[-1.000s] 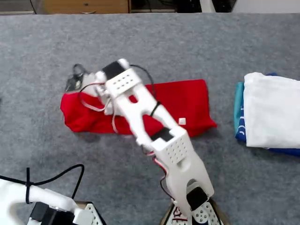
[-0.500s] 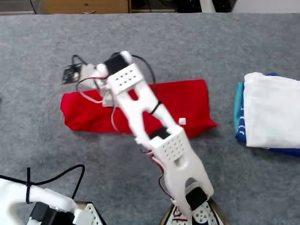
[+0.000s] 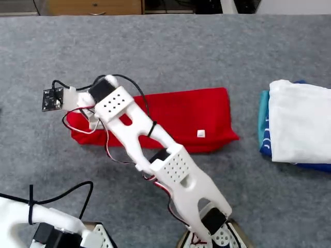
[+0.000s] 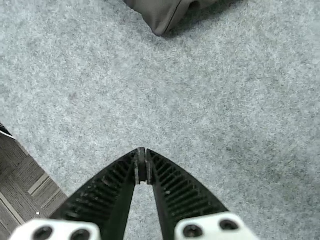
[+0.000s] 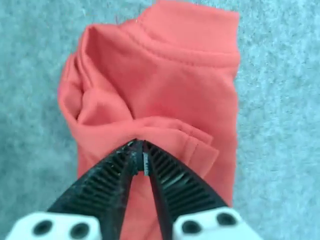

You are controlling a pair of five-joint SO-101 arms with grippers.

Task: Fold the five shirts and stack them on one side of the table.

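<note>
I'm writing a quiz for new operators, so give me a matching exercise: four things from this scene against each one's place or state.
Things
1. red shirt
2. white shirt
3. left gripper
4. right gripper

Place or state
A. lying on top of a blue shirt
B. shut, over bare grey table
C. folded into a long strip, by itself
D. shut, over red fabric

Pairs: 1-C; 2-A; 3-B; 4-D

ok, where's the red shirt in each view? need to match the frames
High view: red shirt lies mid-table, with the folded stack at the picture's right edge.
Right wrist view: red shirt just beyond the right hand.
Left wrist view: grey table cover and a dark cloth corner.
Shared landmark: the grey table cover.
</note>
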